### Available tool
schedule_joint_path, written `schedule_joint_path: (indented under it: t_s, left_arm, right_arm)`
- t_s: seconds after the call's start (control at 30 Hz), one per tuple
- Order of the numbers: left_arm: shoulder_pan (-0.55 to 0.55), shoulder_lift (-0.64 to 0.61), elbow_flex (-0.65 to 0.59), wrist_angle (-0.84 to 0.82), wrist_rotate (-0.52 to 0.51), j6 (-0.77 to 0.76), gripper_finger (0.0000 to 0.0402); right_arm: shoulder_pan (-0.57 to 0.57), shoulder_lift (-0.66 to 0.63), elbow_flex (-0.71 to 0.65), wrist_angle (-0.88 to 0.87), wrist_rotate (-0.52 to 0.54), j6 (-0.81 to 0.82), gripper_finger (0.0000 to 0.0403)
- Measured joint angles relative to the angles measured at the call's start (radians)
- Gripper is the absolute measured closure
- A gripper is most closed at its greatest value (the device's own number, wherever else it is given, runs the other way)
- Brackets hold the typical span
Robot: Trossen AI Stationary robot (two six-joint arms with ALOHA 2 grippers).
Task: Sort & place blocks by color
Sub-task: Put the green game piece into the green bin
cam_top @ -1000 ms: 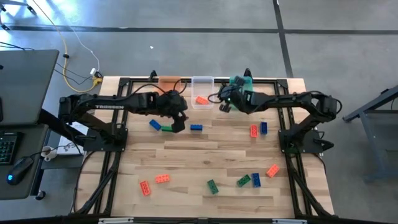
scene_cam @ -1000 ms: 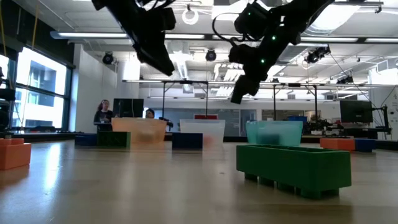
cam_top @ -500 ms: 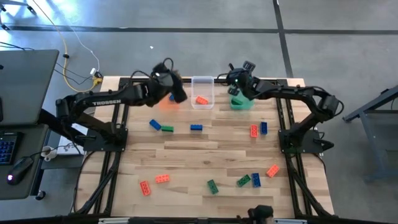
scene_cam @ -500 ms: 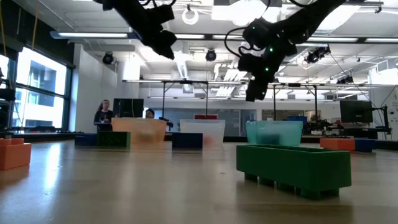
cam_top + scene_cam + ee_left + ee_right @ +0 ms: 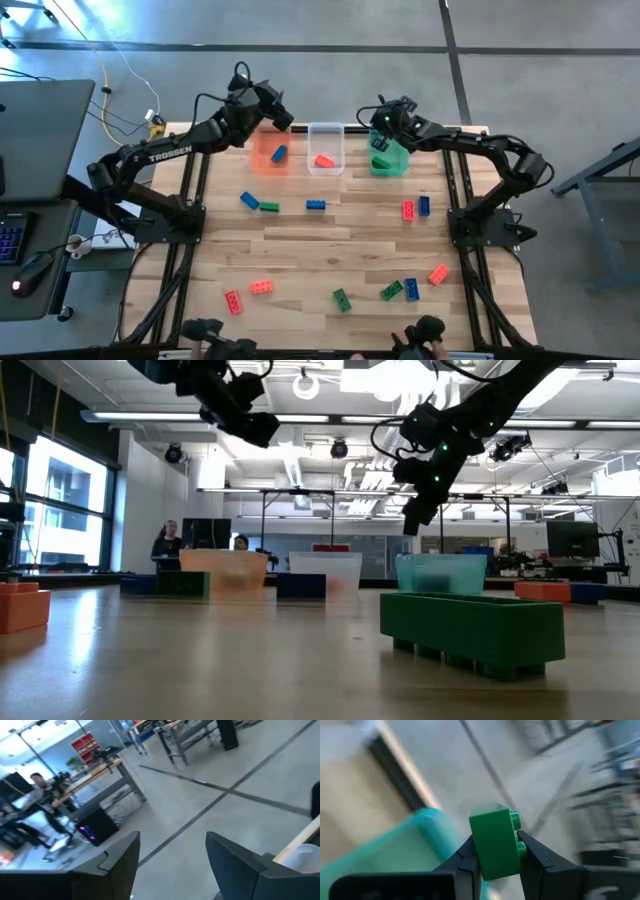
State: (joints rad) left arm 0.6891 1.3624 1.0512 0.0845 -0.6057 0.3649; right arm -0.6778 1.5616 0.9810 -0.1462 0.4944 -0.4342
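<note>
My right gripper [image 5: 381, 137] hangs over the green bin [image 5: 389, 161] at the table's far edge, shut on a green block [image 5: 496, 842]. Over the far edge by the orange bin [image 5: 268, 156], my left gripper [image 5: 279, 118] stands open and nearly level. Nothing is between its fingers [image 5: 120, 865]. A blue block [image 5: 279, 153] lies in the orange bin. A red block [image 5: 324, 160] lies in the clear bin [image 5: 325, 135]. In the low view, both the left gripper [image 5: 262, 428] and the right gripper [image 5: 415, 520] are high above the table. My right gripper pinches the green block by two opposite sides [image 5: 479, 855] between its two fingers. The fingers slant downward. The studs [image 5: 517, 821] face sideways. The block is lifted clear, above the green bin.
Loose blocks lie flat on the table: blue [image 5: 248, 200], green [image 5: 269, 206] and blue [image 5: 316, 205] at mid table, red [image 5: 408, 210] and blue [image 5: 424, 205] at right. Several more lie near the front edge [image 5: 342, 300]. A big green block [image 5: 470, 630] is close in the low view.
My left gripper has gone from mid table toward the far edge and up, past the orange bin, tipping from downward to nearly level. My right gripper has carried the green block toward the table's right and far edge, from beside the clear bin to over the green bin.
</note>
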Motion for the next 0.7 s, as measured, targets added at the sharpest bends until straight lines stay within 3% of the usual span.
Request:
schedule_joint_path:
  t_s: [0.27,0.53,0.7]
  left_arm:
    - [0.008,0.001,0.0,-0.021,0.089,-0.08,0.0188]
    - [-0.066,0.001,0.0,-0.112,0.127,-0.103,0.0188]
    - [-0.151,0.001,0.0,-0.206,0.127,-0.12,0.0188]
  right_arm:
    - [-0.044,-0.01,0.0,-0.24,-0.121,0.151,0.0329]
    - [-0.078,-0.093,0.001,-0.269,-0.395,0.252,0.0329]
    - [-0.123,-0.103,0.001,-0.351,-0.498,0.335,0.0329]
